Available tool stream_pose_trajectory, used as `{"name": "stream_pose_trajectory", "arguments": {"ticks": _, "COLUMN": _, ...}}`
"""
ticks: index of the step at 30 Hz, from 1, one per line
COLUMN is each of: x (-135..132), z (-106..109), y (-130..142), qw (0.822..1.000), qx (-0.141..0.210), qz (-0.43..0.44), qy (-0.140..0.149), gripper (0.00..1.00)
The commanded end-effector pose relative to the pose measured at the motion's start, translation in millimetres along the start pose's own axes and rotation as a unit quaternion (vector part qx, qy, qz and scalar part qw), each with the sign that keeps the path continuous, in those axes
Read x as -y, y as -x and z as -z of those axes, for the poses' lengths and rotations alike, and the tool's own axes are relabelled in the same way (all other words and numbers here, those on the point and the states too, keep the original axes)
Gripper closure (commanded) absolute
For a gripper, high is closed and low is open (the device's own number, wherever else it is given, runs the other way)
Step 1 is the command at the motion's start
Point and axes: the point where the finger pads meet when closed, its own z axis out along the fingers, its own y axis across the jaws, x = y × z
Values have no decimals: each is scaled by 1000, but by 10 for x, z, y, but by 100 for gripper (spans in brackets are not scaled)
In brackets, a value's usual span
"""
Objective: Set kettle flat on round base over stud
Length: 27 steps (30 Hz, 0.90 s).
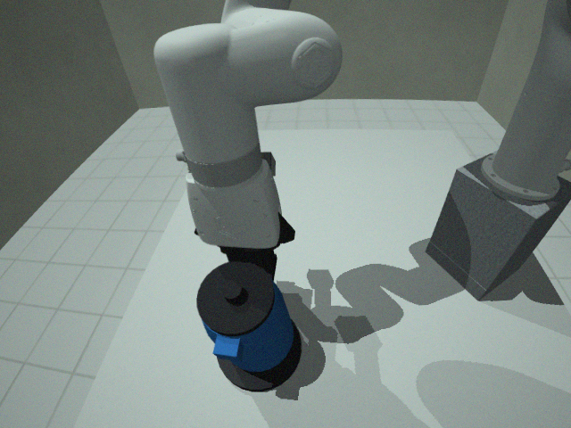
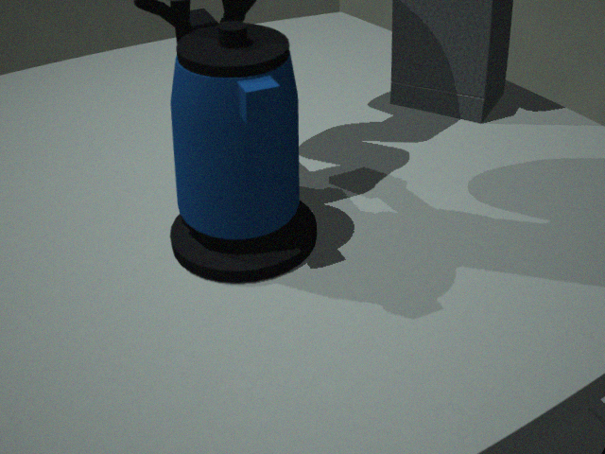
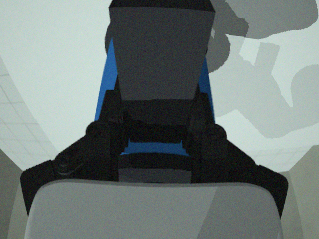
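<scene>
Jaws part-open, clamped on the handle (image 3: 159, 47) to steady the kettle (image 2: 234, 156), which hangs below them, over the base (image 2: 195, 256)

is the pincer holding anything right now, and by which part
Yes. The pincer is shut on the blue kettle, gripping the upright bar of its handle at the back, while the kettle rests over its round base.

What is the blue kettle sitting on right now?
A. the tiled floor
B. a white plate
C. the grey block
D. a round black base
D: the blue kettle stands over the round black base, whose dark rim shows all around its bottom on the table.
</scene>
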Motion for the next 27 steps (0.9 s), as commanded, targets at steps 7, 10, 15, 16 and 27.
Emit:
{"name": "stream_pose_trajectory", "arguments": {"ticks": 7, "x": 19, "z": 14, "y": 8, "qw": 1000, "qx": 1, "qz": 0, "qy": -2, "gripper": 100}}
{"name": "stream_pose_trajectory", "arguments": {"ticks": 10, "x": 19, "z": 14, "y": 8, "qw": 1000, "qx": 1, "qz": 0, "qy": -2, "gripper": 100}}
{"name": "stream_pose_trajectory", "arguments": {"ticks": 15, "x": 19, "z": 4, "y": 8, "qw": 1000, "qx": 1, "qz": 0, "qy": -2, "gripper": 100}}
{"name": "stream_pose_trajectory", "arguments": {"ticks": 16, "x": 19, "z": -1, "y": 8, "qw": 1000, "qx": 1, "qz": 0, "qy": -2, "gripper": 100}}
{"name": "stream_pose_trajectory", "arguments": {"ticks": 27, "x": 19, "z": -16, "y": 8, "qw": 1000, "qx": 1, "qz": 0, "qy": -2, "gripper": 100}}
